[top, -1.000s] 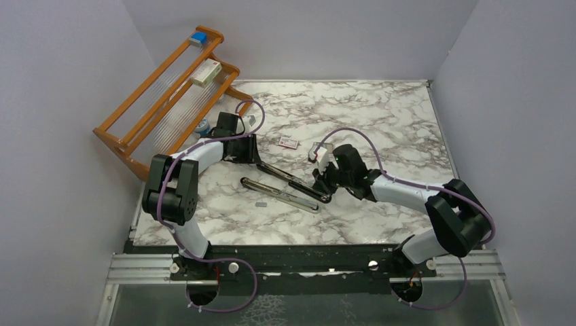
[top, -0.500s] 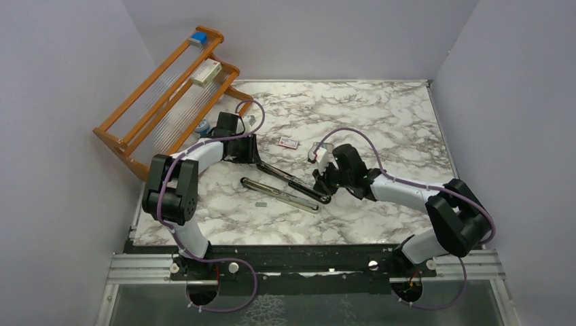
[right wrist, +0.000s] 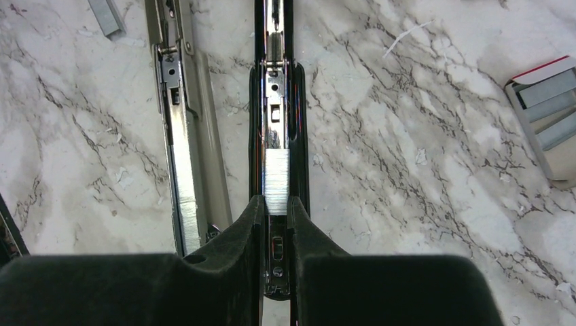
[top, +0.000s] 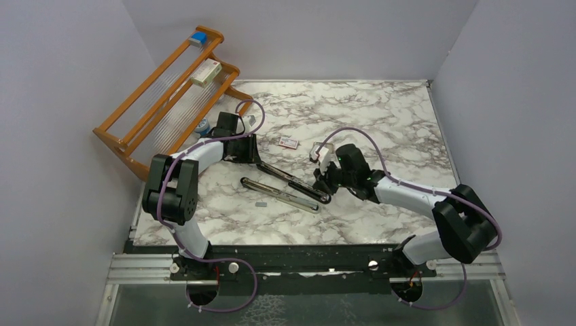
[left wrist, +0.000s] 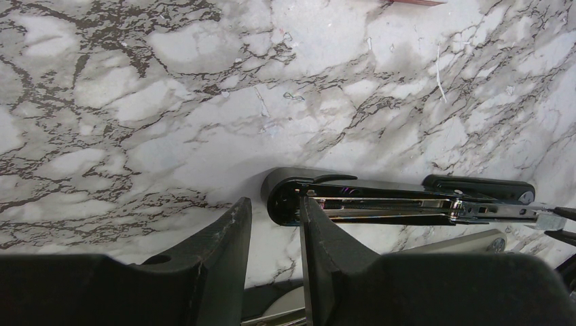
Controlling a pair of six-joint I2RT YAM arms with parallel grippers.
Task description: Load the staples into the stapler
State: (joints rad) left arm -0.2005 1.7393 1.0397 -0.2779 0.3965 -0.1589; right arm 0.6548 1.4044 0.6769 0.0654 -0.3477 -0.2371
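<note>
The black stapler (top: pixel 293 181) lies open on the marble with its silver rail (right wrist: pixel 276 95) facing up. A strip of staples (right wrist: pixel 277 178) sits in that rail. My right gripper (right wrist: pixel 276 201) is over the stapler's front end (top: pixel 319 185) and is shut on the near end of the strip. My left gripper (left wrist: pixel 272 204) stands at the stapler's rear end (left wrist: pixel 285 197) with its fingers apart and marble between them. Its right finger (left wrist: pixel 319 238) overlaps that end. A red-and-white staples packet (top: pixel 288 142) lies further back. Its grey tray (right wrist: pixel 547 115) holds more strips.
A light grey stapler-like tool (top: pixel 280 195) lies parallel to the stapler on its near side (right wrist: pixel 178 129). A loose staple strip (top: pixel 260 202) rests beside it. A wooden rack (top: pixel 166 92) holding a white-and-red box (top: pixel 206 72) stands at the back left.
The right arm's elbow has shifted slightly to the right and nearer. Its gripper stays on the staples at the stapler's front. The left arm has not moved.
</note>
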